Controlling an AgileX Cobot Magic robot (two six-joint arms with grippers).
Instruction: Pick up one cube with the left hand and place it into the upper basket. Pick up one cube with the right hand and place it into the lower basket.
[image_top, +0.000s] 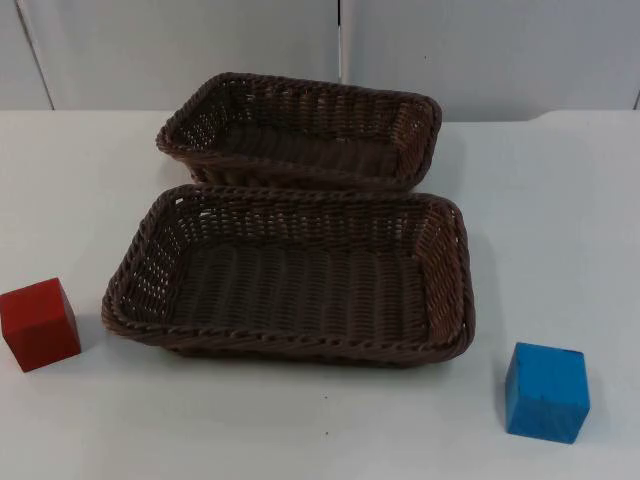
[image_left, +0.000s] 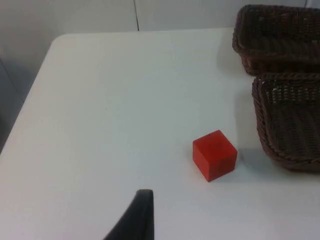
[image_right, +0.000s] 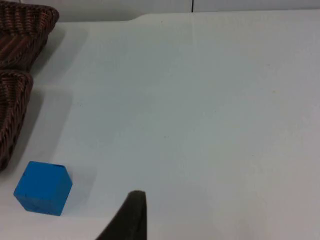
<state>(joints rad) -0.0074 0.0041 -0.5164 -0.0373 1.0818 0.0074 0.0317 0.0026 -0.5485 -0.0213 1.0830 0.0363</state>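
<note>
Cubes first. Red cube (image_top: 40, 323) sits on the white surface (image_top: 560, 220) at near left, just beside the left wall of the lower basket (image_top: 455, 290) but apart from it. Blue cube (image_top: 546, 391) sits at near right, a little farther off that basket's right corner. Both empty of contact, neither lifted.

Handling, as a judgement: both look like stiff painted blocks, probably wood, light, not fragile. Faces flat and matte, so slip should be low. Best hold is across 2 opposite side faces, fingers square to them; each cube lies turned slightly against the surface's edges, so the wrist would need to match that turn.

Looks: red cube evenly coloured, edges crisp. Blue cube shows small dark scuffs on its top edge and front face.

Baskets: 2 dark brown woven trays, both empty. Upper basket (image_top: 425, 115) stands far, its near rim close against the lower basket's far rim; whether they touch cannot be told.

Left gripper (image_left: 134, 220) waits above the surface at the left, red cube ahead of it in the left wrist view. Right gripper (image_right: 127, 220) hangs likewise at the right, blue cube near it. Only 1 fingertip of each shows, so whether the fingers are spread or closed cannot be told. Neither holds anything.
</note>
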